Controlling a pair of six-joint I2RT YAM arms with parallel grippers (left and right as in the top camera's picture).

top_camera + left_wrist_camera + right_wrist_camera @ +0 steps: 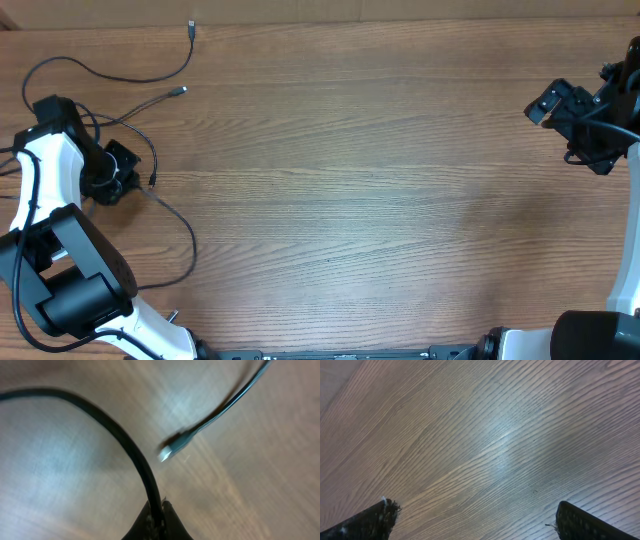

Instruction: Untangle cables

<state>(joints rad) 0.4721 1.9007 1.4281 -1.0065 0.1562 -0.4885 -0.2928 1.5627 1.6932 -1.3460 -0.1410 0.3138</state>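
**Ana:** Several thin black bendy cables point(145, 470) lie loose in the upper left of the overhead view. Are they heavy?

**Ben:** No. I think they are light, floppy and a bit slippery. The left gripper point(159, 519) is pinched tight on one.

**Ana:** And the right gripper point(479, 522)?

**Ben:** It is wide open and holds nothing, at the upper right. It's best to grab near a small silvery plug point(170, 451), so the cord can't slide out.

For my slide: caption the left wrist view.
Left tool shut on a black cable; a silvery plug lies nearby.
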